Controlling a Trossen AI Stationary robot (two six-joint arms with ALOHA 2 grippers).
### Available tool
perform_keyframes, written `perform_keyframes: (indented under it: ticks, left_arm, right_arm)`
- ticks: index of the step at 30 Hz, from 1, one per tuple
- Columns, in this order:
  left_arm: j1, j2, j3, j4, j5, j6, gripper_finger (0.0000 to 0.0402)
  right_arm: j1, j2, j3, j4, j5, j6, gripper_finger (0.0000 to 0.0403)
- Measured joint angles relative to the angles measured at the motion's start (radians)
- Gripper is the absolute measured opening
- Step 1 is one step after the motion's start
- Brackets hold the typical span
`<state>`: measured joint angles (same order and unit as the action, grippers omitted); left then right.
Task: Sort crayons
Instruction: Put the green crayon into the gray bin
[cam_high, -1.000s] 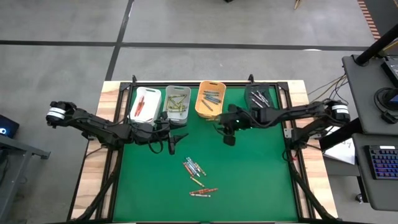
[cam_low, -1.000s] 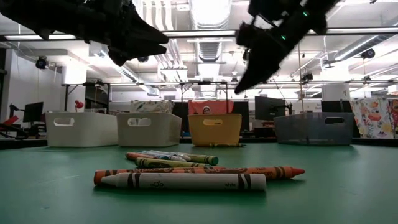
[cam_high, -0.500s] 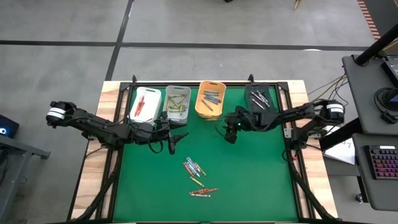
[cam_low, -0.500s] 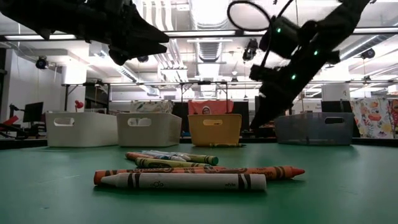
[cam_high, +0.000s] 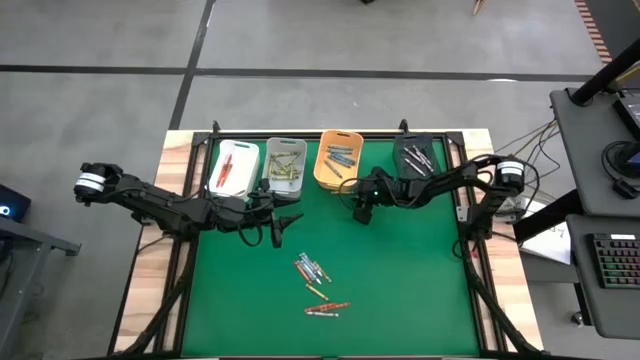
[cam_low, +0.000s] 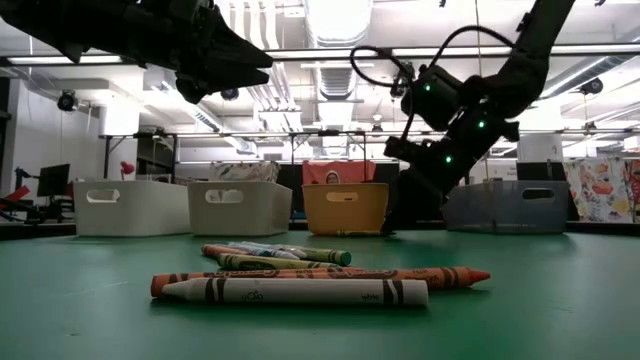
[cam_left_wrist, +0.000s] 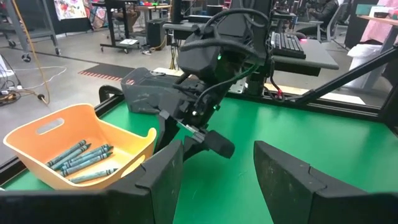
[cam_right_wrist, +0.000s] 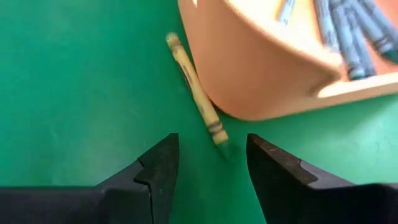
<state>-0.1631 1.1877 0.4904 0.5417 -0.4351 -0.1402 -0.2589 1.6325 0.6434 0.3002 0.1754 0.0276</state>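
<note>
Several loose crayons (cam_high: 312, 270) lie on the green mat, with more (cam_high: 326, 308) toward the near edge; the low view shows them close up (cam_low: 300, 285). One yellow crayon (cam_right_wrist: 194, 87) lies on the mat against the orange bin (cam_right_wrist: 267, 68). My right gripper (cam_right_wrist: 211, 163) is open and low over the mat, with one finger on each side of that crayon's near end and neither touching it; it also shows in the high view (cam_high: 360, 213) and the low view (cam_low: 395, 222). My left gripper (cam_high: 288, 222) is open and empty above the mat, in front of the grey bin (cam_high: 285, 168).
Four bins stand in a row at the far edge: white (cam_high: 233, 167) with red crayons, grey, orange (cam_high: 338, 158) with blue-grey crayons (cam_left_wrist: 81, 158), black (cam_high: 418, 158). Open green mat (cam_high: 400, 290) lies right of the loose crayons. The two grippers are close together mid-table.
My right gripper has come down from well above the mat to just over it, moving toward the orange bin's near side. My left arm has kept still. The loose crayons have not moved.
</note>
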Motion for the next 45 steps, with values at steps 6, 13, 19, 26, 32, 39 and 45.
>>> perform_keyframes:
  ticks: [6, 13, 19, 26, 32, 39, 45]
  left_arm:
    - [0.0, 0.0, 0.0, 0.0, 0.0, 0.0, 0.018]
    - [0.0, 0.0, 0.0, 0.001, 0.0, 0.0, 0.018]
    - [0.0, 0.0, 0.0, 0.002, 0.0, 0.0, 0.018]
    - [0.0, 0.0, 0.0, 0.005, -0.001, 0.0, 0.018]
    - [0.0, -0.031, 0.023, -0.013, -0.002, -0.007, 0.018]
    - [0.0, -0.124, 0.049, -0.091, -0.002, 0.006, 0.018]
    - [0.0, -0.202, 0.051, -0.134, -0.002, 0.008, 0.018]
  right_arm:
    - [-0.011, 0.058, 0.001, 0.061, -0.044, -0.001, 0.0174]
    - [-0.01, 0.077, 0.002, 0.084, -0.052, -0.004, 0.0147]
    - [-0.01, 0.07, 0.002, 0.08, -0.061, -0.016, 0.0094]
    - [-0.01, 0.064, 0.002, 0.073, -0.086, -0.015, 0.0026]
    - [0.0, 0.021, -0.001, 0.031, -0.103, -0.008, 0.0011]
    - [0.044, -0.037, -0.002, -0.019, -0.158, 0.028, 0.001]
    - [0.122, -0.05, 0.065, -0.009, -0.16, 0.038, 0.0009]
